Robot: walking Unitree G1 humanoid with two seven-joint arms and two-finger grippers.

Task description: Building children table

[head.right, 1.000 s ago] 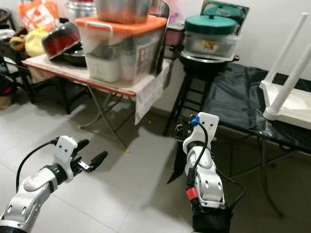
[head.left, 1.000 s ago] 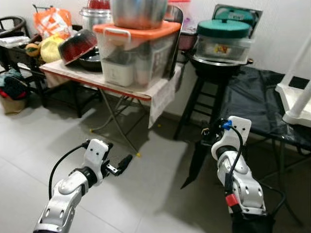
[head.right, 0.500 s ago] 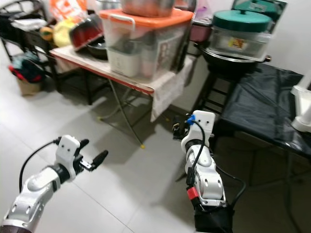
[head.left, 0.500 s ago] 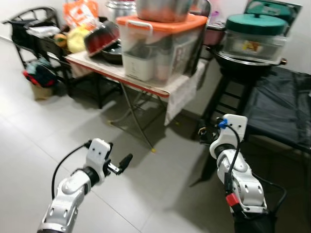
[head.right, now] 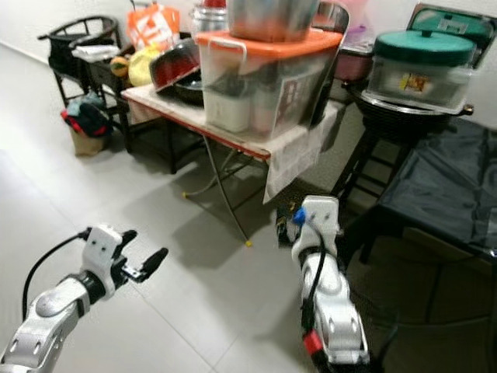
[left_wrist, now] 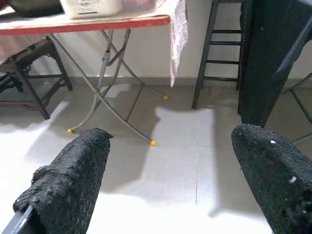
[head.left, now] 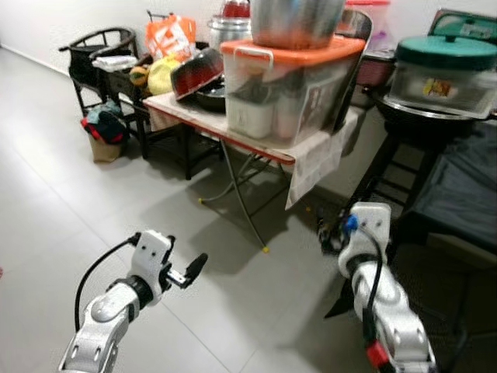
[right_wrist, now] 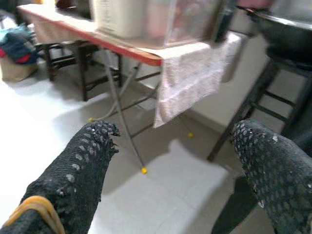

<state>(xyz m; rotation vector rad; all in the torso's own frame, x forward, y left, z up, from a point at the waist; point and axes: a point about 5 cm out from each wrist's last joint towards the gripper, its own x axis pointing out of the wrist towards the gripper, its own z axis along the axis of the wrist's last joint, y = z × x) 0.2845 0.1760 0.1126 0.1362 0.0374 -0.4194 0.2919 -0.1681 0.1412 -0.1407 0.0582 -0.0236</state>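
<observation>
1. Compared with a second ago, the whole scene has slid to the right, so the camera has turned left; the white children's table seen earlier on the right has dropped out of the picture, and more bare floor and a dark chair at far left have come in.
2. Nearest, the left gripper [head.left: 192,270] is held out low over the pale tiled floor [head.left: 70,194], its two black fingers [left_wrist: 73,180] spread apart and holding nothing.
3. To its right, the right gripper [right_wrist: 170,161] is raised in front of the robot, its fingers also spread and empty, pointing toward the folding table.
4. Beyond both grippers stands a folding table [head.left: 256,148] with crossed metal legs and yellow feet, a cloth hanging off its right end.
5. On that table sits a clear storage box with an orange lid [head.left: 287,85], a steel pot [head.left: 299,19] on top of it, and dark bowls [head.left: 198,74] beside it.
6. Right of the table, a black stool [head.left: 400,148] carries a container with a green lid [head.left: 446,66].
7. Far left, a dark chair [head.left: 101,54] stands near the wall, with an orange bag [head.left: 169,35] behind the table.
</observation>
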